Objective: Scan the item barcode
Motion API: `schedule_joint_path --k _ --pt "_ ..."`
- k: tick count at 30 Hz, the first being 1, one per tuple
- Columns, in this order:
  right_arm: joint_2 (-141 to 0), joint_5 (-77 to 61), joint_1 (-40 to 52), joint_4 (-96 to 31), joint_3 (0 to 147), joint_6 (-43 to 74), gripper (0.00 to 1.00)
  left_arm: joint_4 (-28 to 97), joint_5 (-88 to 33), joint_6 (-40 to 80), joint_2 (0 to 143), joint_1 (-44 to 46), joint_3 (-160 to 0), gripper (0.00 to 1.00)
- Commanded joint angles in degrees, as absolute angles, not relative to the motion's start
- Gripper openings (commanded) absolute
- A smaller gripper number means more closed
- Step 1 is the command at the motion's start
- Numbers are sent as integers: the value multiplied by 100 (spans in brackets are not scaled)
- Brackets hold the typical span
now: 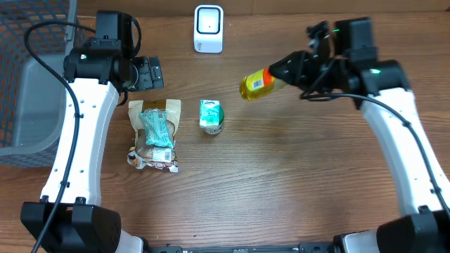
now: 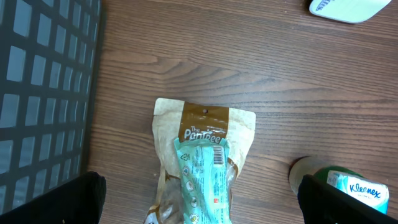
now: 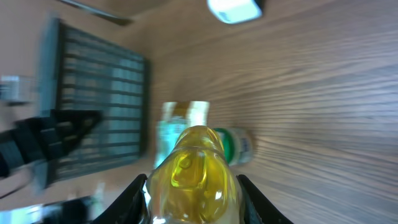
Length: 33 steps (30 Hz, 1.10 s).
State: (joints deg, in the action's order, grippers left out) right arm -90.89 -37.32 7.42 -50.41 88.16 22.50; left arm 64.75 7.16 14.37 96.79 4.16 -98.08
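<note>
Wooden table [image 1: 281, 183], right hand [image 1: 281, 72] gripping yellow bottle [image 1: 256, 84], scanner [image 1: 208, 28] beyond

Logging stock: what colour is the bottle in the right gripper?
The bottle is yellow; clearest overhead.

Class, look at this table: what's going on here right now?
The right gripper holds a yellow bottle in the air, off the table, short of the white scanner at the back. The left gripper hangs open above a snack pouch, holding nothing. A Kleenex pack sits beside the pouch.
</note>
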Motion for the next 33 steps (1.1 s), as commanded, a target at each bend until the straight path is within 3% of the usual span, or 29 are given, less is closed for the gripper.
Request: schedule_joint_path --k 1,18,33 --pt "-8969 -5144 434 -5002 8976 2274 18 6466 790 1328 9664 454 -9926 100" --pt "-8969 -6163 248 -5321 8976 2250 15 6466 790 1328 9664 454 -9926 99" --pt "-8969 -6184 250 -5328 8976 2252 15 6466 790 1328 9664 454 -9926 100"
